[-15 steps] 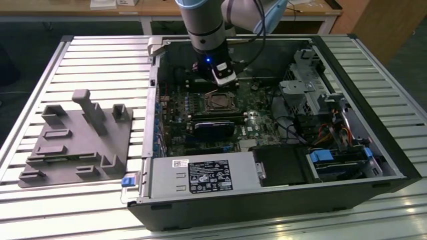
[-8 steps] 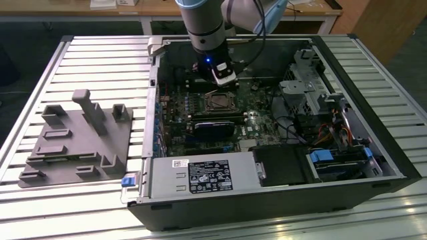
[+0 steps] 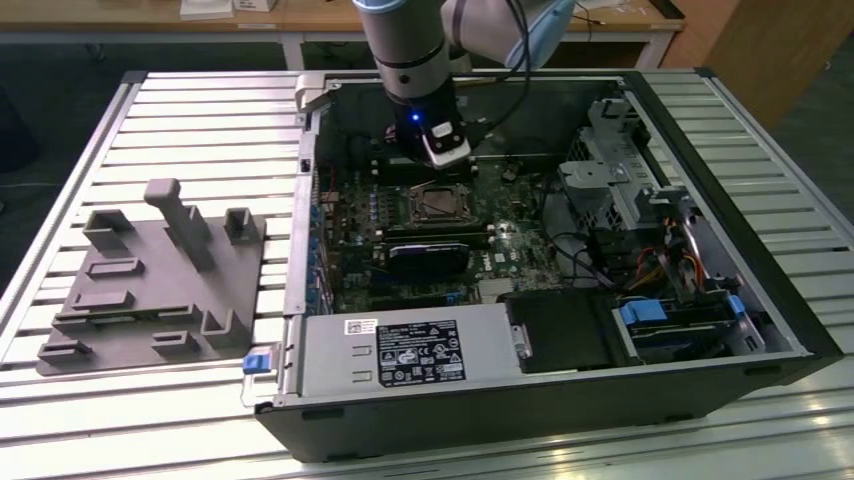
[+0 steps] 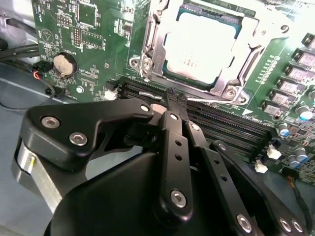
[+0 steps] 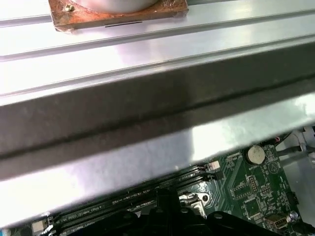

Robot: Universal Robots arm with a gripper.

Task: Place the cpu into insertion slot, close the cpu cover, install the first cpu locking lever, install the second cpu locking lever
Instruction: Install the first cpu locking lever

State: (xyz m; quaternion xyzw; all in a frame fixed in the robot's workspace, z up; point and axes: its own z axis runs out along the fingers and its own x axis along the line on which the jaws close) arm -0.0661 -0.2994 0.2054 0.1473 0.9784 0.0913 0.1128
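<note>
In the exterior view, the arm reaches down into an open computer case (image 3: pixel 534 420) lying on a slatted table (image 3: pixel 200 120). Its gripper (image 3: pixel 445 158) hangs just beside the insertion slot (image 3: pixel 438 203), on the side away from the camera. A grey fixture (image 3: pixel 147 290) sits well apart, towards the exterior view's left.

The second wrist view gives the detail. The cpu (image 4: pixel 199 46) lies in the socket with the cpu cover (image 4: pixel 150 42) down around it, and the gripper (image 4: pixel 160 109) has its fingertips together on a cpu locking lever, above the memory slots (image 4: pixel 221 123).

In the first wrist view, the case's metal edge (image 5: pixel 147 113) crosses the frame, with a coin battery (image 5: pixel 255 154) on the board beyond it.
</note>
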